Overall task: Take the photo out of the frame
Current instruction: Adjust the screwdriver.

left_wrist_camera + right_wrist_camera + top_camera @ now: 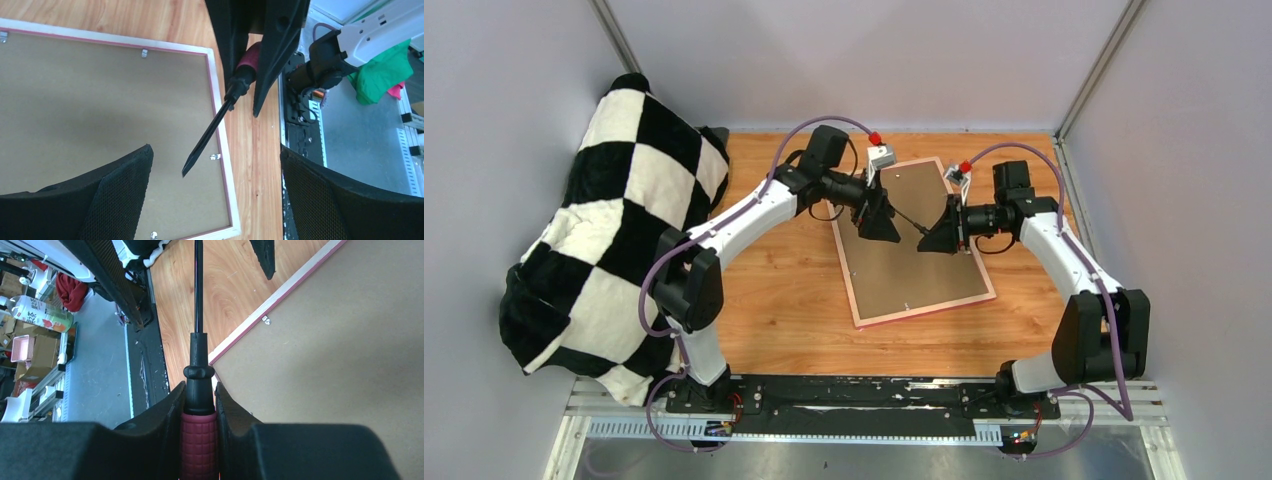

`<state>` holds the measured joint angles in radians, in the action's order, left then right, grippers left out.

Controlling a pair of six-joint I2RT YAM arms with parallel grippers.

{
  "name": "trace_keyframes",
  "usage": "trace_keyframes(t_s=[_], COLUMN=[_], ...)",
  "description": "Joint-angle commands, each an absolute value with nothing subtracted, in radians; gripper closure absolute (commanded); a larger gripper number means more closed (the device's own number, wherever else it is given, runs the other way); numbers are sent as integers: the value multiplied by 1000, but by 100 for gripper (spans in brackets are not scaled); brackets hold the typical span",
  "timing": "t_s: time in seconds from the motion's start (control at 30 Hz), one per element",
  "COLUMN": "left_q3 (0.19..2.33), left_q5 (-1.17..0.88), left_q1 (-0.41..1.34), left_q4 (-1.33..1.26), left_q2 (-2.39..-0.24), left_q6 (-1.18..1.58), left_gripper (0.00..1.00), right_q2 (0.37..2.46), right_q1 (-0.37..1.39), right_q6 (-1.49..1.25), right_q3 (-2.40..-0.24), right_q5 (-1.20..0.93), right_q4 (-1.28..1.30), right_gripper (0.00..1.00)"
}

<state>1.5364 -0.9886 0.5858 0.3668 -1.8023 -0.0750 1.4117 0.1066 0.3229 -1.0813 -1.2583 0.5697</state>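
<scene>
Brown cardboard faces up in the top view: 1 frame [924, 311] lies face down on the wooden surface [784, 310], nearer its far edge than its near one, tilted against the edges. Its backing board [914, 265] covers the whole opening. The photo does not show in any view; I judge it sits under that board, which is why the back is turned up. 2 arms meet over the far half of the frame. The left gripper [879, 215] hovers with jaws wide apart and holds nothing. The right gripper [939, 235] is clamped on 1 screwdriver [909, 222], whose tip points toward the left one. 1 checked blanket [614, 230] is heaped at the left edge.

In the left wrist view both fingers [115, 195] stand wide apart above the board. The screwdriver's blade [210, 132] slants down toward a metal tab [215, 156] at the frame's rim [220, 100]. I count 4 such tabs here. The blade is probably meant to bend them back, though I cannot tell whether it touches the board.

In the right wrist view the jaws are closed on the red ribbed handle [198, 440], the shaft running straight out ahead, a grip suited to prying. 1 tab [266, 319] shows beside the pink rim [260, 310].
</scene>
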Motion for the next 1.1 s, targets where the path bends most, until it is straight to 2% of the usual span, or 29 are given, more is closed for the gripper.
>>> trace_keyframes(t_s=[0.0, 0.17, 0.4, 0.63, 0.83, 1.07], left_q3=[1567, 1572, 1560, 1553, 1550, 1556], left_q5=[-1031, -1051, -1074, -1101, -1106, -1101], left_q1=[603, 612, 618, 629, 637, 639], left_q4=[402, 402, 361, 344, 350, 406], left_q2=[-1786, -1787, -1787, -1790, -1787, -1789], left_q6=[-101, -89, -58, -48, -63, -119], left_gripper=[4, 16, 26, 42, 64, 60], right_q2=[1432, 1442, 1450, 1468, 1470, 1463], right_q1=[132, 137, 147, 157, 156, 156], right_q6=[381, 399, 429, 464, 468, 475], right_q3=[-1076, -1083, -1089, -1107, -1116, -1121], right_q5=[-1295, -1293, -1303, -1318, -1327, -1328], right_q4=[635, 655, 688, 735, 745, 749], right_gripper=[100, 100, 100, 100, 100, 100])
